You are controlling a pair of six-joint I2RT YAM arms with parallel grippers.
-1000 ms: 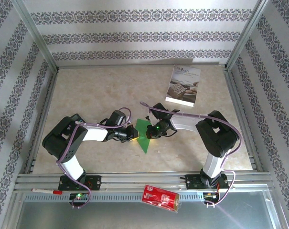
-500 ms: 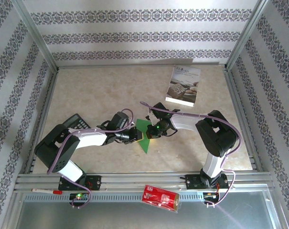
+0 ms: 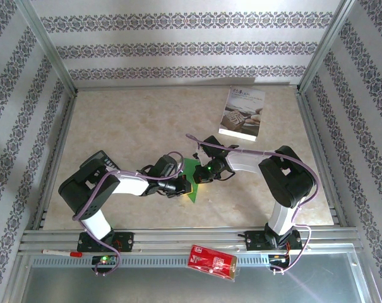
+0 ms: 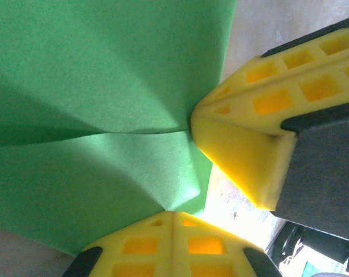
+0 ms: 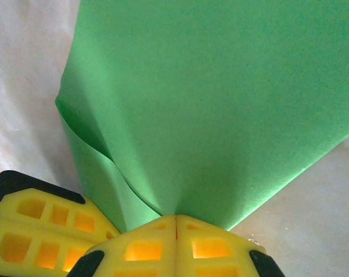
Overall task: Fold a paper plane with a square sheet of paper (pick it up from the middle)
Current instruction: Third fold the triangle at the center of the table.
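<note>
In front of the booklet (image 3: 242, 113), the left hand (image 3: 184, 185) has just clenched on the green sheet (image 3: 193, 190); the right hand (image 3: 202, 172) grasps it too, so folding seems ready.

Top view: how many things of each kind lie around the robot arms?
Green paper: 1
Booklet: 1
Red packet: 1
Pen: 1
Calculator: 1
Total: 5

Right gripper (image 5: 175, 226): yellow fingertips pressed together at the bottom centre, pinching the green sheet of paper (image 5: 209, 104). The sheet fans upward, two layers parting along its left edge. A second yellow finger (image 5: 44, 228) touches the sheet lower left. Pale table (image 5: 24, 86) lies beneath.
</note>
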